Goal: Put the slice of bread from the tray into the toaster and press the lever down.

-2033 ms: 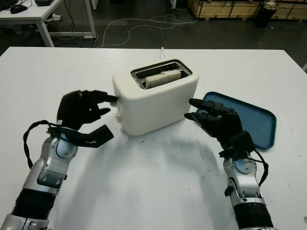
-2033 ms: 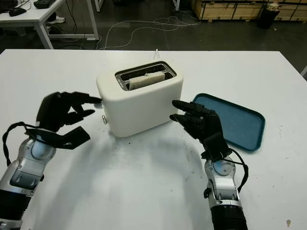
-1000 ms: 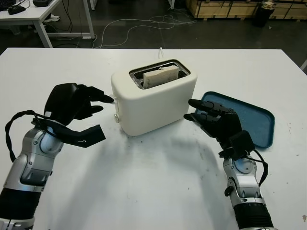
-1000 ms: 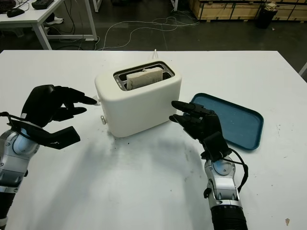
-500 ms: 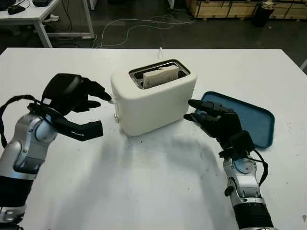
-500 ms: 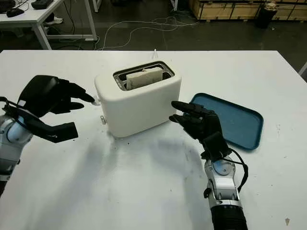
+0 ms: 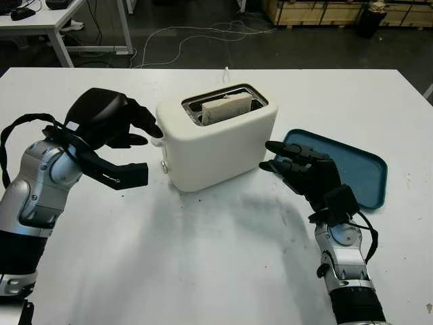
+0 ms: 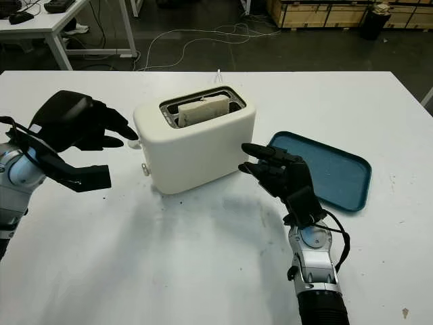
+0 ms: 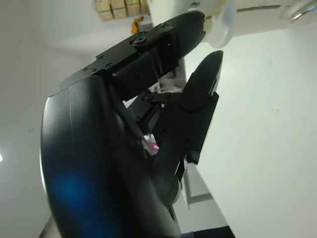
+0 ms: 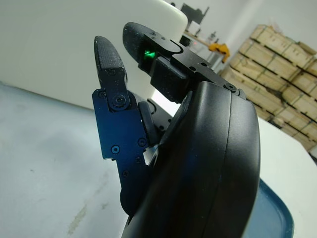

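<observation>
A cream toaster (image 7: 220,149) stands mid-table with the bread slice (image 7: 227,107) upright in its slot, the top poking above the rim. Its pale lever (image 7: 157,141) juts from the left end face, near the top of its travel. My left hand (image 7: 139,135) hovers over that end, open, with fingertips (image 9: 200,79) right at the lever knob (image 9: 223,30). My right hand (image 7: 270,156) is open beside the toaster's right end, fingertips close to the wall; whether they touch it I cannot tell. The blue tray (image 7: 365,176) lies to the right with nothing on it.
The white table (image 7: 203,257) has free room in front of the toaster and on the left. The toaster's cord (image 7: 228,70) runs off the far edge. Beyond are the dark floor with cables, another white table (image 7: 40,20) and wooden crates (image 7: 318,10).
The bread has risen in the slot since two seconds ago. My left hand lifted and swung in over the lever. The right hand stayed still.
</observation>
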Motion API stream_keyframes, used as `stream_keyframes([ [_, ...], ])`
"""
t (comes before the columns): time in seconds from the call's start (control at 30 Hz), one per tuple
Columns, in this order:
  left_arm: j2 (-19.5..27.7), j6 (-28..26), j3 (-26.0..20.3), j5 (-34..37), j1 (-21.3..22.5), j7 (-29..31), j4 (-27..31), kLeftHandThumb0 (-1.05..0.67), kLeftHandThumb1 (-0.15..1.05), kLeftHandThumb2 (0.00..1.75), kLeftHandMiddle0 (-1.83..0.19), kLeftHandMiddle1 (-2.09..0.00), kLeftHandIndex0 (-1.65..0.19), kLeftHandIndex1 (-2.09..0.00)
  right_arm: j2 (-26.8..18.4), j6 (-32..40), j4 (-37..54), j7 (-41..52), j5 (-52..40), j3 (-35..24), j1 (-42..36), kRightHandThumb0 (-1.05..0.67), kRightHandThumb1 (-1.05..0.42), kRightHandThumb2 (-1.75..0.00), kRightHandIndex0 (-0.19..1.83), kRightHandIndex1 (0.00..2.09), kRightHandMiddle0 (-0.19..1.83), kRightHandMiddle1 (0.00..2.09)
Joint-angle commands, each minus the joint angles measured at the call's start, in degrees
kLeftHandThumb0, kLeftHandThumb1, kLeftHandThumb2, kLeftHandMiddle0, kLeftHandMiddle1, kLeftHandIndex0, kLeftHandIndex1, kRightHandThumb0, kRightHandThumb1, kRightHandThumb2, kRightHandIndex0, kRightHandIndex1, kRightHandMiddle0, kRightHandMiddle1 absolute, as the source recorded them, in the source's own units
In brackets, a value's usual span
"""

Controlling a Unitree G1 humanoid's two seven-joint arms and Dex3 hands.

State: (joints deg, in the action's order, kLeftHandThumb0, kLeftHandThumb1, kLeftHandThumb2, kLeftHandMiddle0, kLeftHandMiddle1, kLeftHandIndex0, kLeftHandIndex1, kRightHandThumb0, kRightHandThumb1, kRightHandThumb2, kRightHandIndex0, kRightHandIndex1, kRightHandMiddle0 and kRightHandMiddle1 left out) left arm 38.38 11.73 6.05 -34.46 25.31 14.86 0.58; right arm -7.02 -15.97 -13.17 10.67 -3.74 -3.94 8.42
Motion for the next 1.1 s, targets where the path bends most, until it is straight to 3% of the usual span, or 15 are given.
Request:
stream_keyframes([
  [0.0,0.8,1.3,0.8,-0.8,1.6,0.1,-0.9,-0.17,0.73,0.00,-0.96,-1.35,-1.33,-0.02,-0.1,0.6,0.6,0.0,-0.5,-0.1,-0.2,-0.47,-0.91,0.00,1.08,0.25,1.05,0.00],
  [0.57,1.6,2.8,2.0,-1.8,3.6,0.8,-4.3,-0.18,0.75,0.01,-0.94,-1.31,-1.32,0.00,-0.1,0.3,0.4,0.2,-0.6,-0.1,-0.2,-0.47,-0.91,0.00,1.07,0.26,1.05,0.00],
  [1.07,0.8,4.0,3.5,-2.6,3.5,-0.4,-6.0,-0.18,0.73,0.00,-0.94,-1.40,-1.32,-0.01,-0.4,0.3,0.4,0.5,-0.6,-0.2,-0.1,-0.47,-0.91,0.00,1.07,0.27,1.05,0.00],
])
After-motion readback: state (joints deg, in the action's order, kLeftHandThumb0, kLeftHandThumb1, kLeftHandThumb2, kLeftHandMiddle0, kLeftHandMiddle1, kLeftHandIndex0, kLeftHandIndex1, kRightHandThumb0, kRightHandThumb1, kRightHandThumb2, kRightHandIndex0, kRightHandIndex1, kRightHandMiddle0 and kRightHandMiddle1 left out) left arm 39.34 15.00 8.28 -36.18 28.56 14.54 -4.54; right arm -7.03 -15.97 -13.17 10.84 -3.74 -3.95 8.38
